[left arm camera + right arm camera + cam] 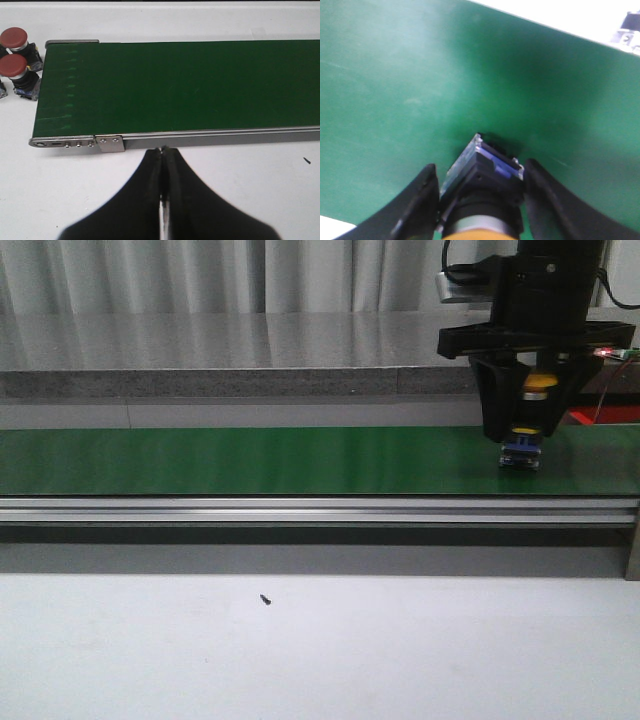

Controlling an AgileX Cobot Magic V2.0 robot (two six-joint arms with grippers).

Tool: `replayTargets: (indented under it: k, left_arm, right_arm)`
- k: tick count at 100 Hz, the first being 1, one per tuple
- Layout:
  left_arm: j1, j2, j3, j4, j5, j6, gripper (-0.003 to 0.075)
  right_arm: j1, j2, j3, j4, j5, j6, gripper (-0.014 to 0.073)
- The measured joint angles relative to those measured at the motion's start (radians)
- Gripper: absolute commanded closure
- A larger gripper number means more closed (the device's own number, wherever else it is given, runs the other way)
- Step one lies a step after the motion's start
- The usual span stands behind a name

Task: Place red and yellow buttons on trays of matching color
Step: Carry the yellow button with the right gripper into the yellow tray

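White counter (330,660) carries a long green conveyor belt (250,460) before grey curtains. On the belt near its right end, the right hand (522,440) straddles a yellow button (532,390) standing cap-up on its blue base; whether the fingers actually pinch it, I cannot tell. Two red buttons (17,62) lie on the counter just off the belt's left end. The left hand (163,152) hangs pressed together, holding nothing. A red tray shows behind the belt's right end, but nothing appears sorted: more than three buttons remain.
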Motion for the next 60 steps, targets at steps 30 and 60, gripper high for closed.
replayTargets:
  k: [30,60]
  left_arm:
    - [0.0,0.0,0.0,0.0,0.002,0.0,0.074]
    - [0.0,0.0,0.0,-0.005,0.002,0.0,0.074]
  right_arm:
    - [-0.058,-0.044,0.004,0.0,0.019,0.0,0.0336]
    - [-0.201,-0.148,0.071,0.0,0.022,0.0,0.0336]
